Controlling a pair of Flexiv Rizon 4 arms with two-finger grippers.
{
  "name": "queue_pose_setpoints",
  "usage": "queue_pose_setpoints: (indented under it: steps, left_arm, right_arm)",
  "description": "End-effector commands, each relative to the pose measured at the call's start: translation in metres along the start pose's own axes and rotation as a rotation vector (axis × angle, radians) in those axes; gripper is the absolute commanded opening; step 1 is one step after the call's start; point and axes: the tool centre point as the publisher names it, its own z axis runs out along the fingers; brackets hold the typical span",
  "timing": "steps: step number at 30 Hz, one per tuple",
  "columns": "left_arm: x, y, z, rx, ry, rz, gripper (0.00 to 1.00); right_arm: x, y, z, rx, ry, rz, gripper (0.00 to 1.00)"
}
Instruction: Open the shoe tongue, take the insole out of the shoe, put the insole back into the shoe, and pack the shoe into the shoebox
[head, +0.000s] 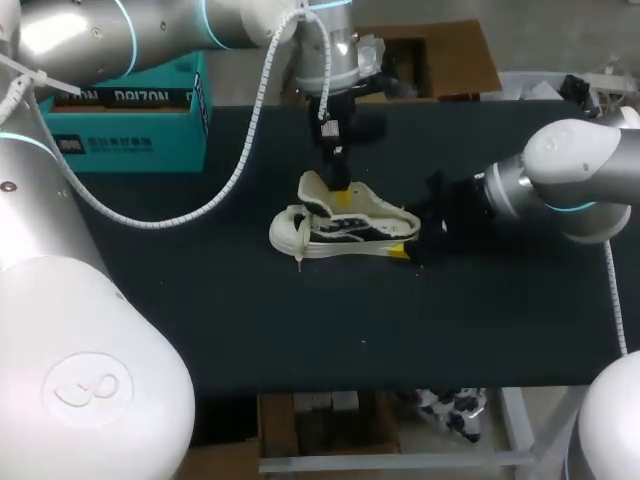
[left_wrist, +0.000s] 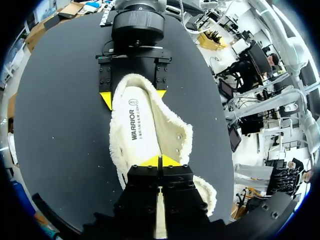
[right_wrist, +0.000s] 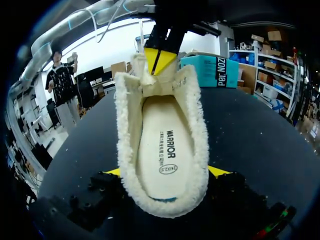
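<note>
A cream and black shoe stands upright at the middle of the black table. Its fleece lining and printed insole show, with the insole inside the shoe. My left gripper comes from the far side and is shut beside the shoe tongue; its yellow tips meet in the shoe's opening. My right gripper straddles the heel, one yellow fingertip pressed against each side. The teal shoebox stands at the far left.
The black table top stretches bare in front of the shoe and to its left. A white coiled cable hangs from my left arm over the table between the shoebox and the shoe.
</note>
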Motion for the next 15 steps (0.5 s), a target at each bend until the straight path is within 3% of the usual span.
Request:
queue_pose_setpoints:
  steps: [1,5,15]
  left_arm:
    - [-0.008,0.001,0.025,0.044,0.054,-0.007,0.00]
    - [-0.008,-0.003,0.047,0.029,0.094,-0.029,0.00]
    - [-0.008,-0.006,0.048,0.003,0.092,-0.047,0.00]
  right_arm:
    - [-0.001,-0.006,0.001,-0.005,0.002,-0.001,0.00]
    - [-0.001,-0.006,0.001,-0.005,0.002,-0.001,0.00]
    - [-0.001,-0.006,0.001,-0.005,0.002,-0.001,0.00]
